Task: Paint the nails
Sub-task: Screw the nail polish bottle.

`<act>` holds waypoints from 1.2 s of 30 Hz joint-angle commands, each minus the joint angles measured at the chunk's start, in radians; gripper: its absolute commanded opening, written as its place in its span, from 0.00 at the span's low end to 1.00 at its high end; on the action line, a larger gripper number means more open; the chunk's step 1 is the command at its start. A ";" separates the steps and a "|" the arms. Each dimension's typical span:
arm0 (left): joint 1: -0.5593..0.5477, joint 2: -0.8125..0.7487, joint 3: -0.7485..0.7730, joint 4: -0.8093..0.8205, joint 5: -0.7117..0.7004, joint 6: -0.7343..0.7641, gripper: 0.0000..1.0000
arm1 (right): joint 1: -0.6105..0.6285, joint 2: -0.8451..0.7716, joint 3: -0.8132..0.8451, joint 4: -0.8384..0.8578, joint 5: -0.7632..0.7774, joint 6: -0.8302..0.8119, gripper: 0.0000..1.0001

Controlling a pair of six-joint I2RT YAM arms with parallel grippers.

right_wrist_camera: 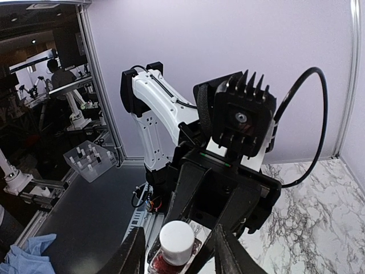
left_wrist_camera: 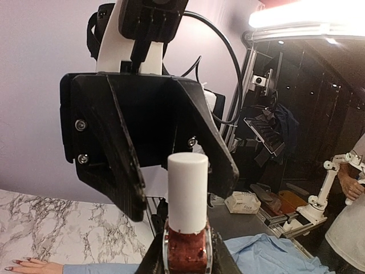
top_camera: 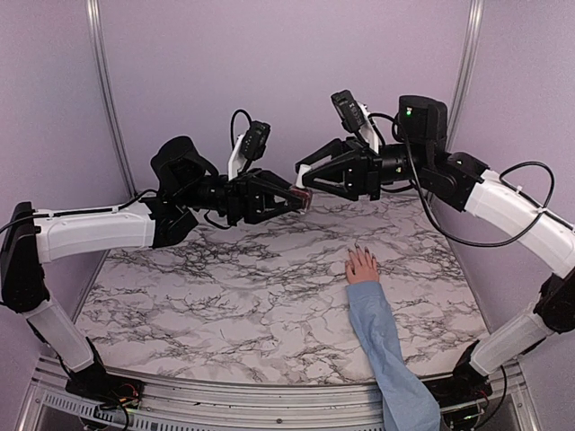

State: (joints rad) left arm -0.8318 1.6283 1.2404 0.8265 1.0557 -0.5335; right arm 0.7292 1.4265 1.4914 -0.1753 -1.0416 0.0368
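Uncapping step, I judge: left jaws gripping nail-polish bottle (left_wrist_camera: pixel 186 251) over worktop (top_camera: pixel 225 296); right jaws standing open, straddling white cap (right_wrist_camera: pixel 177 238). Next needing closing, then twisting off

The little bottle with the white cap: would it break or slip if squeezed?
The bottle looks like glass, so probably stiff, breakable and a bit slippery. Its white cap is tall over a small body, so it may tip easily if set down.
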 commanded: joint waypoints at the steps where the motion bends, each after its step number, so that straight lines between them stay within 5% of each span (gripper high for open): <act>1: -0.005 -0.018 -0.017 0.111 -0.021 -0.039 0.00 | 0.009 0.003 0.011 0.040 -0.022 0.017 0.37; 17: 0.000 -0.036 -0.053 0.105 -0.129 -0.013 0.00 | 0.035 0.017 0.049 -0.107 0.035 -0.005 0.01; 36: -0.006 -0.102 -0.101 -0.109 -0.494 0.258 0.00 | 0.037 -0.002 0.047 -0.207 0.374 0.057 0.00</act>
State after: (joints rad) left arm -0.8410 1.5787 1.1412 0.7517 0.7353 -0.3580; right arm 0.7437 1.4296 1.5257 -0.3367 -0.7689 0.0563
